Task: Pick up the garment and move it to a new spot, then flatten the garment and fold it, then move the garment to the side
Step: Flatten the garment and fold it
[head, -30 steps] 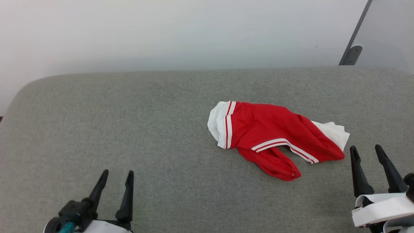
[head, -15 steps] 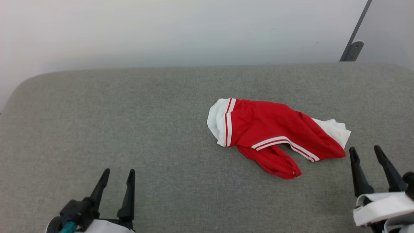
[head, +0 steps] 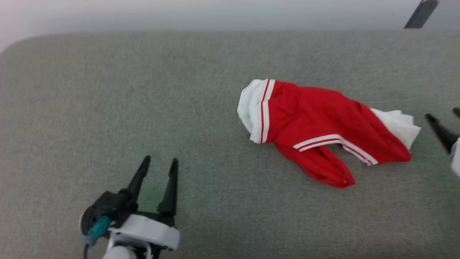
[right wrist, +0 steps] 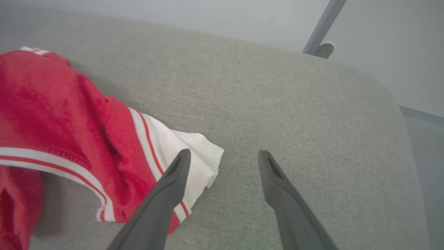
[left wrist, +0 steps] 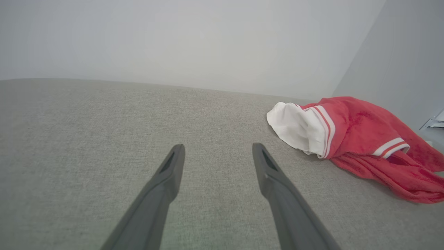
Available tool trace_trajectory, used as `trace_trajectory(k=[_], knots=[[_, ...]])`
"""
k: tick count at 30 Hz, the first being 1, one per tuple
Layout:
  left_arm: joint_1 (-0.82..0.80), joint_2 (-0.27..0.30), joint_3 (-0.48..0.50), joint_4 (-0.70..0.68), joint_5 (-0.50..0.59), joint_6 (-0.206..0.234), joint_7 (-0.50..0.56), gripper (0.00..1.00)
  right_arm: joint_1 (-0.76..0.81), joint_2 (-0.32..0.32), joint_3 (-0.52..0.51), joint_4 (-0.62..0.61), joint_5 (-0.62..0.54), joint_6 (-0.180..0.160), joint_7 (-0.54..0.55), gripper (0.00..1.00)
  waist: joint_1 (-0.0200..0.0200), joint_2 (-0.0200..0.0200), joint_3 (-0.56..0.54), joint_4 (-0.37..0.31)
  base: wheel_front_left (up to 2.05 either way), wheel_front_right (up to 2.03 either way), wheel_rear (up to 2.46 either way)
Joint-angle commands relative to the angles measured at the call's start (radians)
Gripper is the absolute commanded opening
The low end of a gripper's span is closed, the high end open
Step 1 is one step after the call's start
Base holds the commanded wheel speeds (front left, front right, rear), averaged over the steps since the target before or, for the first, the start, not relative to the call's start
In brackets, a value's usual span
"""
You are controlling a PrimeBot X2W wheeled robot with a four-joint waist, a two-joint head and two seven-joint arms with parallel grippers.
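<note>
Two dark two-fingered grippers and one soft red sports garment [head: 316,129] with white panels and red-and-white striped trim share a wide grey woven fabric surface [head: 107,90].

In the head view the garment lies crumpled, right of the middle. Its long axis runs left to right, slanting nearer the robot toward the right. A white, stripe-edged end points left and a loose white panel points right. A red lobe juts from its near edge toward the robot. The left gripper [head: 161,160] stands at the lower left, well apart from the garment, with its fingers spread wide and nothing between them. The right gripper [head: 442,113] is at the right edge, just beside the white panel, blurred and partly cut off.

In the left wrist view the left gripper [left wrist: 218,147] is spread wide over bare grey fabric and holds nothing. The garment [left wrist: 347,132] lies ahead to the right with its white end nearest. A pale wall [left wrist: 173,41] stands behind it.

In the right wrist view the right gripper [right wrist: 224,152] is spread wide and empty. One finger [right wrist: 173,180] crosses in front of the white corner of the garment [right wrist: 52,114], and I cannot tell whether they touch. A grey metal post [right wrist: 322,27] stands beyond the surface's rounded corner.
</note>
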Motion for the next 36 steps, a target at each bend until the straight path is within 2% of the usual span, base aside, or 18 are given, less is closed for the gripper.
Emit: trace_trajectory(k=[1,4,8,12,17,18,19,20,21,28,36], knots=[[-0.028,-0.009,-0.019,0.008,-0.002,-0.004,0.0,1.0,-0.063,-0.055,0.065,0.012,0.073,-0.002,0.072,1.0,0.0,0.0,0.094,0.064,0.0,0.0,0.0],[-0.059,-0.013,-0.04,0.017,-0.006,-0.004,0.0,1.0,-0.141,-0.123,0.158,0.038,0.18,-0.002,0.167,1.0,0.0,0.0,0.131,0.092,0.0,0.0,0.0],[-0.087,-0.02,-0.064,0.031,-0.011,-0.004,0.0,1.0,-0.209,-0.181,0.262,0.092,0.249,-0.002,0.237,1.0,0.0,0.0,0.161,0.13,0.0,0.0,0.0],[-0.097,-0.024,-0.065,0.034,-0.017,-0.004,0.0,1.0,-0.26,-0.197,0.329,0.134,0.299,-0.002,0.237,1.0,0.0,0.0,0.179,0.145,0.0,0.0,0.0],[-0.098,-0.023,-0.058,0.038,-0.018,-0.004,0.0,1.0,-0.276,-0.188,0.412,0.181,0.342,-0.002,0.233,1.0,0.0,0.0,0.189,0.138,0.0,0.0,0.0],[-0.1,-0.023,-0.057,0.039,-0.018,-0.004,0.0,1.0,-0.278,-0.187,0.426,0.185,0.352,-0.002,0.232,0.91,0.0,0.0,0.189,0.134,0.0,0.0,0.0],[-0.103,-0.022,-0.057,0.039,-0.017,-0.004,0.0,1.0,-0.28,-0.188,0.44,0.186,0.362,-0.002,0.227,0.38,0.0,0.0,0.19,0.13,0.0,0.0,0.0],[-0.106,-0.021,-0.056,0.039,-0.018,-0.004,0.0,1.0,-0.283,-0.19,0.455,0.186,0.366,-0.002,0.221,0.05,0.0,0.0,0.189,0.124,0.0,0.0,0.0],[-0.108,-0.019,-0.057,0.04,-0.019,-0.004,0.0,1.0,-0.287,-0.193,0.466,0.187,0.372,-0.002,0.216,0.0,0.0,0.0,0.188,0.118,0.0,0.0,0.0],[-0.114,-0.006,-0.058,0.042,-0.022,-0.004,0.0,1.0,-0.312,-0.237,0.497,0.178,0.423,-0.002,0.141,0.0,0.0,0.0,0.18,0.077,0.0,0.0,0.0],[-0.114,0.006,-0.056,0.034,-0.026,-0.004,0.0,1.0,-0.314,-0.299,0.423,0.243,0.456,-0.002,-0.107,0.0,0.0,0.0,0.175,0.041,0.0,0.0,0.0]])
